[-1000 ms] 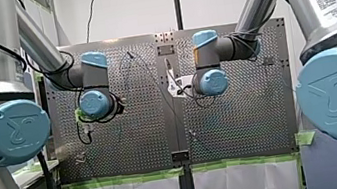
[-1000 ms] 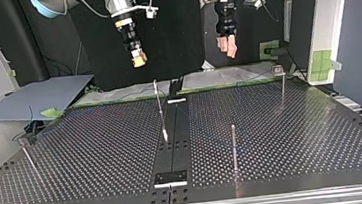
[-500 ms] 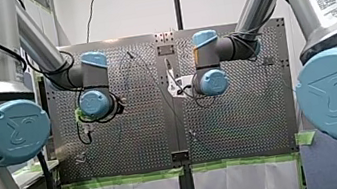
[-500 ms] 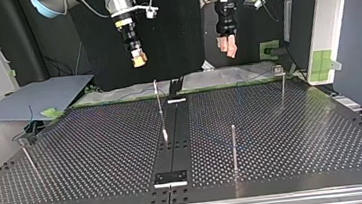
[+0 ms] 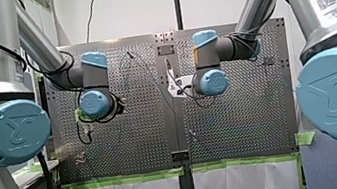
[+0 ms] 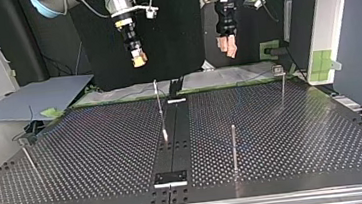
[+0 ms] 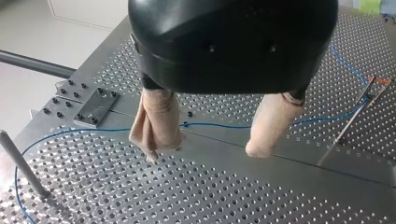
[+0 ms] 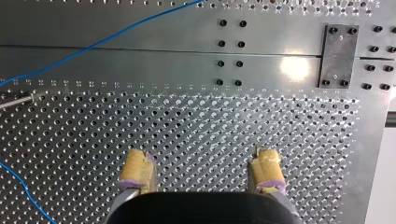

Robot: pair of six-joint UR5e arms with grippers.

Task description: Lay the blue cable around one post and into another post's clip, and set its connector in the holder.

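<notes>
Perforated metal table (image 6: 98,155), matte grey and drilled in a regular grid of round holes, fills every view, and a smooth undrilled strip (image 8: 140,65) runs down its middle.

In the left wrist view the blue cable (image 7: 219,125), thin and glossy, is seen lying flat on the table. It crosses the strip beneath the fingers and bends past a slim round post (image 7: 21,163); whether it touches that post cannot be told. Further along it reaches a thin slanting post (image 7: 348,123).

The left gripper (image 7: 207,149) is released: its beige pads (image 7: 156,121), soft and cloth-like, are held apart with nothing between them. In the right wrist view the right gripper (image 8: 201,170) is likewise spread and empty. Its yellow pads (image 8: 137,168) look foam-like, and the cable is seen off to one side, well apart from them. A rectangular screwed plate (image 8: 338,56) is shown on the strip.

Only the top view shows both grippers at once, hung well above the table against a dark backdrop; the cable is barely made out there. In the front view the grippers are hidden behind blue-capped wrist joints (image 5: 94,103), and green tape (image 5: 118,180) is seen along the table's near edge.
</notes>
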